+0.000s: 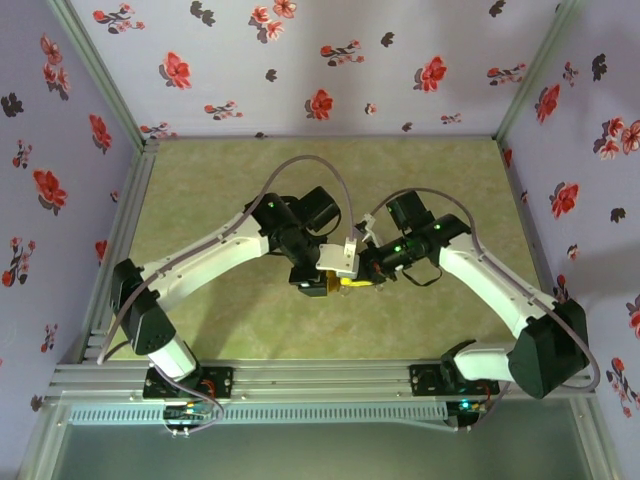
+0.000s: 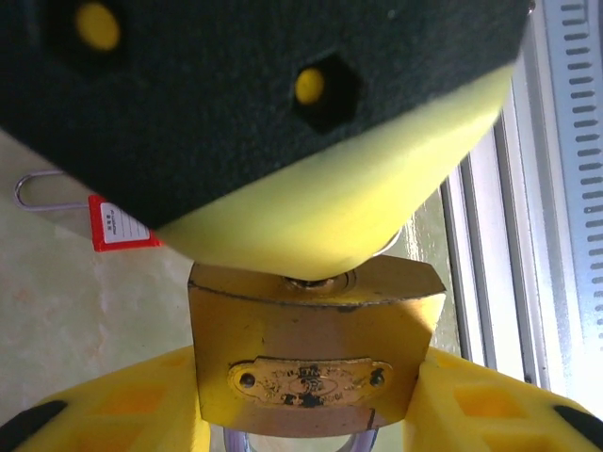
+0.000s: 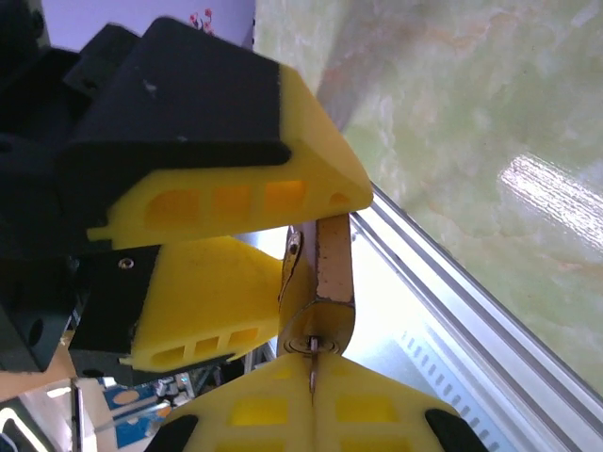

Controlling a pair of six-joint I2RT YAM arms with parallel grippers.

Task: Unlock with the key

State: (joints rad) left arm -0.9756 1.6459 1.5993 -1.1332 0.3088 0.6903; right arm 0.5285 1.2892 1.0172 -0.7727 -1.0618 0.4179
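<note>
The brass padlock [image 2: 316, 320] was held up over the table [image 1: 200, 200], between the two arms, clamped by its sides in the left gripper [image 2: 313, 414]. The right gripper [image 3: 315, 400] was seen pinched tight on the key [image 3: 312, 360], the blade set into the keyhole in the lock's end face. Insertion was judged done, or very nearly. The turn and the freeing of the shackle [image 2: 292, 441] were judged not yet done, though the shackle's state could not be made out. An oval nameplate [image 2: 311, 381] was embossed, but nothing could be read. The red padlock [image 2: 121, 226] on the table bore only illegible marks.
</note>
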